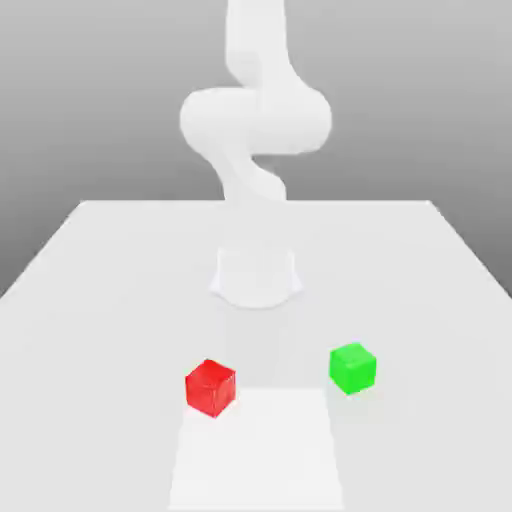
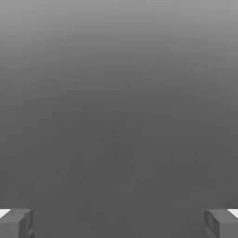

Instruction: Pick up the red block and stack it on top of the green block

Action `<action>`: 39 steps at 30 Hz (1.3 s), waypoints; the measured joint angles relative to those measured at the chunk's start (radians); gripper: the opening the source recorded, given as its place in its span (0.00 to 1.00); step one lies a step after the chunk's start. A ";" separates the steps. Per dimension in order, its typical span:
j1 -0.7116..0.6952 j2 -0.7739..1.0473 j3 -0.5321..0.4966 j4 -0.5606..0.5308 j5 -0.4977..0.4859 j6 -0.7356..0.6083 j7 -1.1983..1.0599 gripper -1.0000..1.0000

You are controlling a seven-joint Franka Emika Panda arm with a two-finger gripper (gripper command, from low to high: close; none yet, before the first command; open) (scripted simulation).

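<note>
The red block [image 1: 210, 387] rests on the white table [image 1: 100, 300], toward the front and slightly to the exterior view's left of centre. The green block [image 1: 352, 368] sits apart from it, on the exterior view's right and a little further back. Both blocks lie flat and nothing touches them. In the hand view my gripper [image 2: 119, 224] is open, with its two grey fingertips [image 2: 16, 223] far apart and nothing between them. Beyond the fingertips there is only plain grey background.
The arm's white base [image 1: 256, 278] stands on the table behind the two blocks, and the arm [image 1: 256, 120] coils upward past the frame's top. A brighter rectangular patch [image 1: 256, 450] lies on the table in front of the blocks.
</note>
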 joint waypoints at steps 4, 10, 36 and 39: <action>-0.039 0.122 0.004 -0.123 0.002 0.096 0.070 0.50; -0.097 0.304 0.010 -0.307 0.003 0.237 0.178 0.50; -0.179 0.756 0.007 -0.550 -0.004 0.584 0.352 0.00; -0.167 0.652 0.007 -0.565 0.001 0.495 0.341 0.00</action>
